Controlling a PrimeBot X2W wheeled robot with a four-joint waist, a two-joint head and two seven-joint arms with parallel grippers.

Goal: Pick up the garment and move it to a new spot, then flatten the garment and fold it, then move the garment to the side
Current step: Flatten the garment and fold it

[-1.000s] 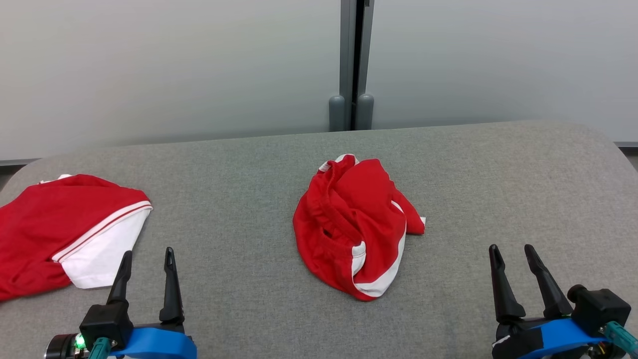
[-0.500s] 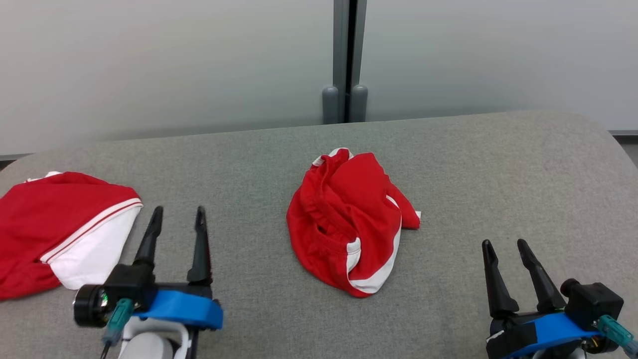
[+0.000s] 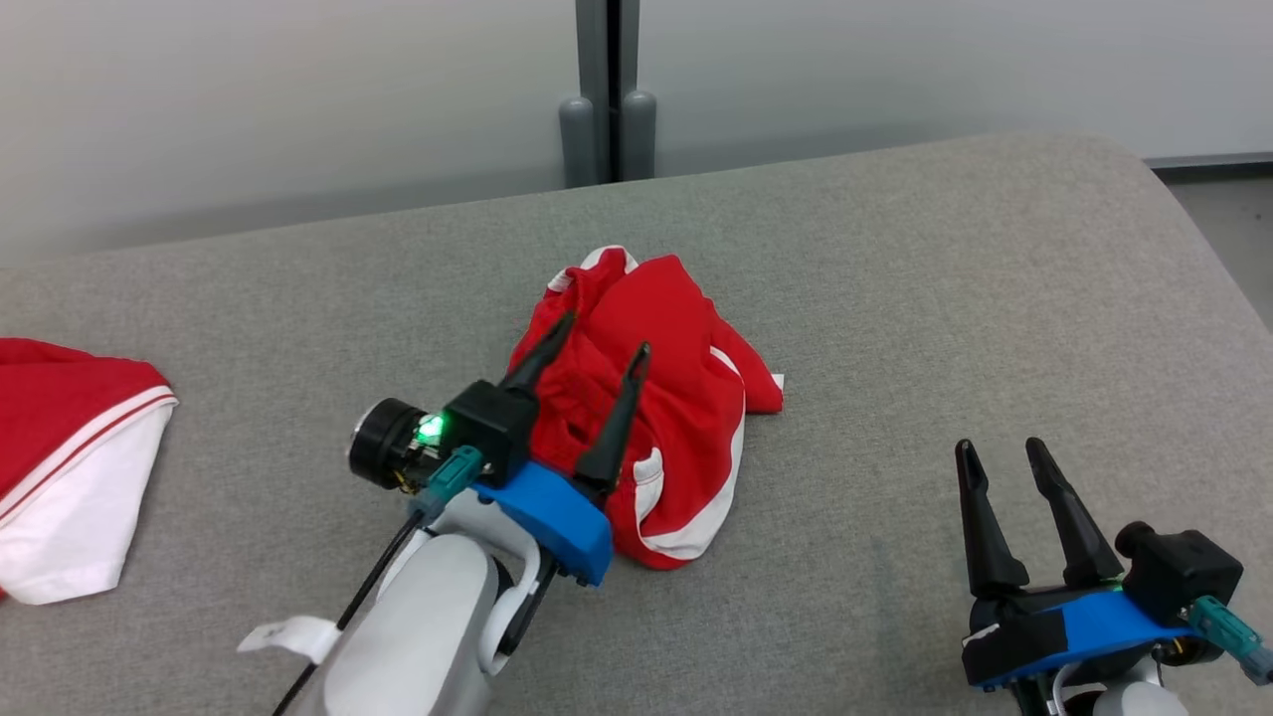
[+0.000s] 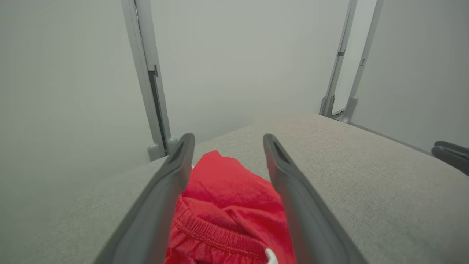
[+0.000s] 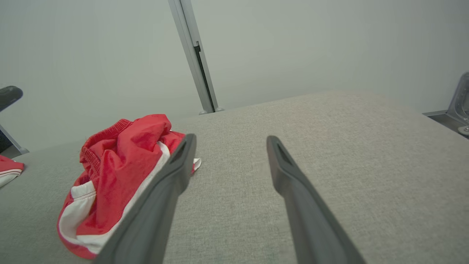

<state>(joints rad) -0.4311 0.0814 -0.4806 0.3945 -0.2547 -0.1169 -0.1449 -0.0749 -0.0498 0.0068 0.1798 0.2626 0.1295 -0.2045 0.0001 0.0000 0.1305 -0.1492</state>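
**Red garment (image 3: pixel 696 398) crumpled at mid-table**

Nearest, the right gripper (image 3: pixel 999 446) is held open over the grey surface (image 3: pixel 895 298). The left gripper (image 3: pixel 607 333), fingers spread and empty, is poised over the red garment's near side, partly hiding it. A second red-and-white garment (image 3: pixel 70 447) lies far left; frosted panels (image 3: pixel 298 99) stand behind.

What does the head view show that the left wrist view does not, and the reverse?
Head view adds: a second red-and-white garment at the left edge, and the left arm's pale forearm. Left wrist view adds: the shorts' elastic waistband stitching up close, plus a second pair of grey posts. Both: the crumpled red shorts on the grey cushion, the open left pincer poised over them, and the right pincer, a mere dark tip in the wrist view.
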